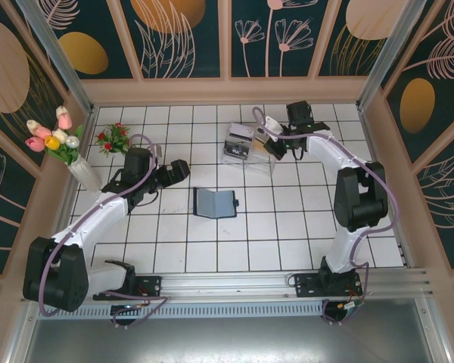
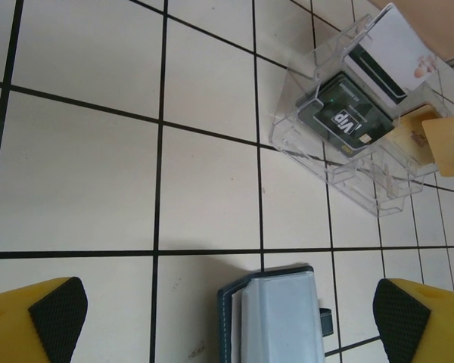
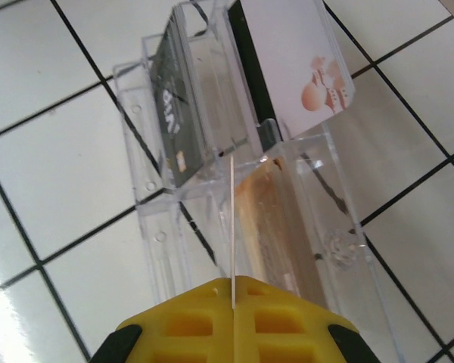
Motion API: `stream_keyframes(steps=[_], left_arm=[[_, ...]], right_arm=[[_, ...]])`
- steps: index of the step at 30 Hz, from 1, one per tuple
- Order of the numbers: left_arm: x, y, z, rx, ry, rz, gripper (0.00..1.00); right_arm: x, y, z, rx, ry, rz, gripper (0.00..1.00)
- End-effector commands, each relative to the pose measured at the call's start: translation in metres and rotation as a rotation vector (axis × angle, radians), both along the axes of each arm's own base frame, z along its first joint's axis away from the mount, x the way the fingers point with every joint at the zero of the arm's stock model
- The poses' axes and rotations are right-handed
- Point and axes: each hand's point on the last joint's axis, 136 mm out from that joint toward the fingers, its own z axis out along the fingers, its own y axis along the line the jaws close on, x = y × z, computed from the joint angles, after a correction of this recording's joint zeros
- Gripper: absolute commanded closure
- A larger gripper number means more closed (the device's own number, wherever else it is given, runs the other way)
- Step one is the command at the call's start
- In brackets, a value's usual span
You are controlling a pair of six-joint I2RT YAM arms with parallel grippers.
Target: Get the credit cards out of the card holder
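- One card holder point(image 1: 215, 202), lying open, well on the near side of the tray point(image 1: 246, 156).
- Three cards in tray: white card point(image 2: 390, 53), dark card point(image 2: 346, 121), tan card point(image 2: 410, 130).
- Right gripper point(image 3: 232, 291) over tray, pinching fourth card point(image 3: 232, 219) edge-on.
- Left gripper point(image 1: 178, 171) spread wide, left of tray.

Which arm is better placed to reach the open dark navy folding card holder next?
Left. The left gripper is open and hovers close to the dark navy folding card holder in mid-table. The right gripper is shut on a thin tan card over the clear plastic tray, farther back.
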Motion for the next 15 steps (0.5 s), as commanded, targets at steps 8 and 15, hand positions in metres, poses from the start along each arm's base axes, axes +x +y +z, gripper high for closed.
stream_keyframes(steps=[8, 15], left_arm=[[0.000, 0.003, -0.008, 0.028, 0.019, -0.008, 0.02], [-0.001, 0.002, -0.010, 0.026, 0.024, -0.015, 0.01]], right_arm=[[0.019, -0.005, 0.010, -0.105, -0.053, 0.100, 1.00], [0.016, -0.013, -0.003, -0.183, -0.019, 0.152, 1.00]])
